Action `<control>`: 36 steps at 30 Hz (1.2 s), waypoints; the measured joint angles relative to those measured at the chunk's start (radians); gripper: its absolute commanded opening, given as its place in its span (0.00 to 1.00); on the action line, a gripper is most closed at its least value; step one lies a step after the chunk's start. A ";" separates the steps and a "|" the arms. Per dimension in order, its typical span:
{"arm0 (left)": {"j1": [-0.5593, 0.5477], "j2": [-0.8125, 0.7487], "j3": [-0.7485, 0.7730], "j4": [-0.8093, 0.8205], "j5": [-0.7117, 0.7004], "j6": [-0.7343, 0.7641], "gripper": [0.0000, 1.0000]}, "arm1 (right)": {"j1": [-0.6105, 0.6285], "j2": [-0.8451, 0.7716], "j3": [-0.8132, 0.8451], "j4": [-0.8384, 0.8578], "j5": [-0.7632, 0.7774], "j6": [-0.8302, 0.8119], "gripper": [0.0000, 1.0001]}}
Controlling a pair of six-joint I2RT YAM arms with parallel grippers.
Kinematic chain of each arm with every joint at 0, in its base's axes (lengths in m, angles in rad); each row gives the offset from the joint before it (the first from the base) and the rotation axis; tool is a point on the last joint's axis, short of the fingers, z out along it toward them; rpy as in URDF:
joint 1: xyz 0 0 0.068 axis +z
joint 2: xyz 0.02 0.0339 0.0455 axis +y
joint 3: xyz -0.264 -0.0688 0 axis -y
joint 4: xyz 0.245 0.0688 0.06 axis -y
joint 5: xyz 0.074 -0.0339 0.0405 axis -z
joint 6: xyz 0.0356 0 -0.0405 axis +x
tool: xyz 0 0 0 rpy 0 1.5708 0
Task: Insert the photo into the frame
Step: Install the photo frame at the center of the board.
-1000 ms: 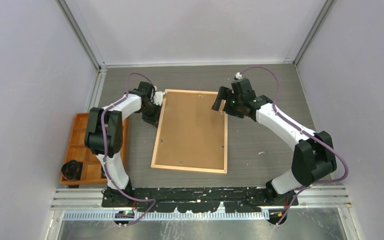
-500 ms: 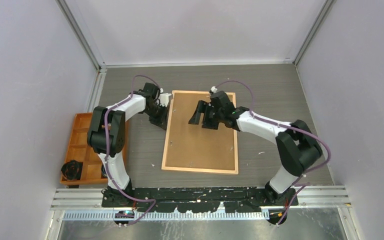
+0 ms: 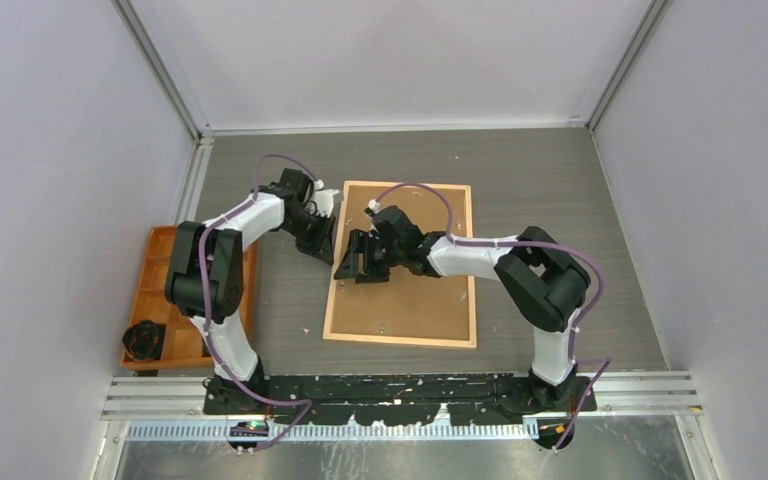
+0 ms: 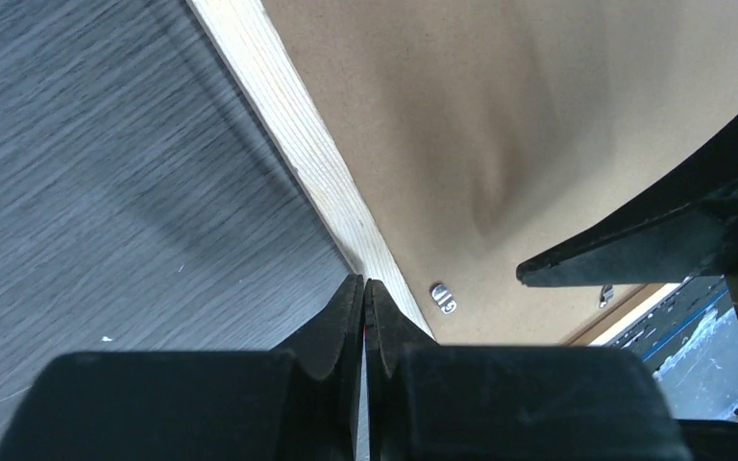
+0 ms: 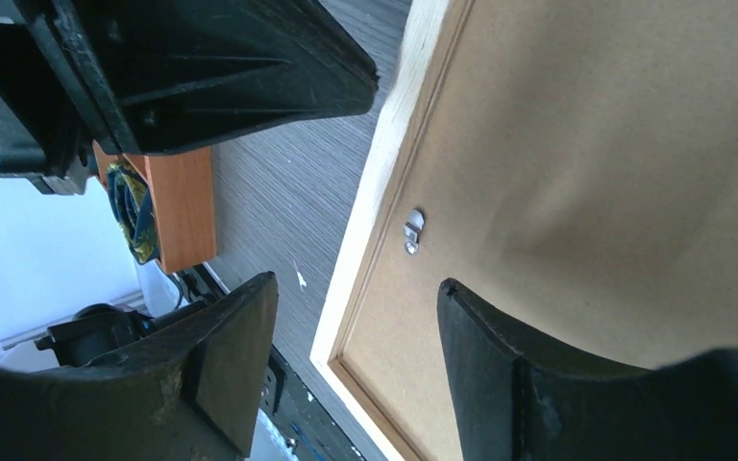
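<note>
Shows one rectangular frame (image 3: pixel 400 341) of thin pale wood strips, flat mid-table (image 3: pixel 540 170) on grey grain, filled by smooth brown backing board (image 3: pixel 420 300). Has left fingers (image 4: pixel 341 327) pressed together at its left strip, right fingers (image 5: pixel 231 355) spread astride that strip near one metal clip (image 5: pixel 412 230). Keeps one orange tray (image 3: pixel 156 290) far left.

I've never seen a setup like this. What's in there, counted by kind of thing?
Robot arms: 2, left arm and right arm
Wooden frame: 1
Brown backing board: 1
Orange compartment tray: 1
Dark bundle in the tray: 1
Total: 6
</note>
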 measured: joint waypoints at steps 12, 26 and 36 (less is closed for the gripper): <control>0.003 0.039 0.000 0.005 0.015 -0.022 0.02 | 0.002 0.063 0.022 0.062 -0.041 0.014 0.55; 0.003 0.039 0.000 0.005 0.015 -0.023 0.00 | 0.006 0.134 0.053 0.084 -0.083 0.014 0.51; 0.003 0.039 0.000 0.006 0.015 -0.022 0.00 | 0.010 0.166 0.086 0.081 -0.114 0.014 0.46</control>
